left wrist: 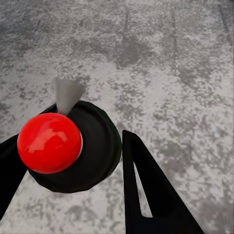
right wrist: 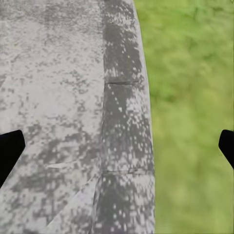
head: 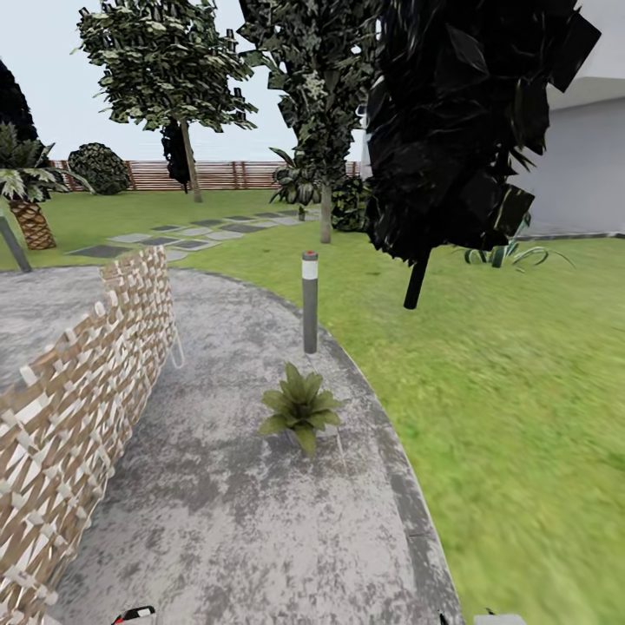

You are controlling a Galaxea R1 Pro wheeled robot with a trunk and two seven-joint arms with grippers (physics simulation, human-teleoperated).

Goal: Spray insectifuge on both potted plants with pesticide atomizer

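The left tool (left wrist: 73,161) holds the atomizer (left wrist: 73,146): in the left wrist view a dark finger shows on each side of its black round body, which has a red ball on top and a small grey nozzle cone, all hanging above the grey paving. The closure looks firm, though where the fingers meet the body is partly hidden. So the pick-up step reads as done.

The right tool (right wrist: 117,146) is wide open and empty; its two dark fingertips sit at opposite edges of the right wrist view, over the border where the paved patio (right wrist: 58,97) meets the lawn (right wrist: 195,97).

In the head view one potted plant (head: 300,408) sits on the patio ahead, slightly right of centre, a low rosette of pointed green leaves. Just beyond it stands a grey post light (head: 310,299). A woven wicker screen (head: 78,391) runs along the left. The far fence (head: 217,174) and trees close the background.

Progress judgement: atomizer in hand, no spray visible on this plant (coverage cannot be judged from these pictures). The second plant is not identified. Remaining: close in, spray this plant, find and spray the other.
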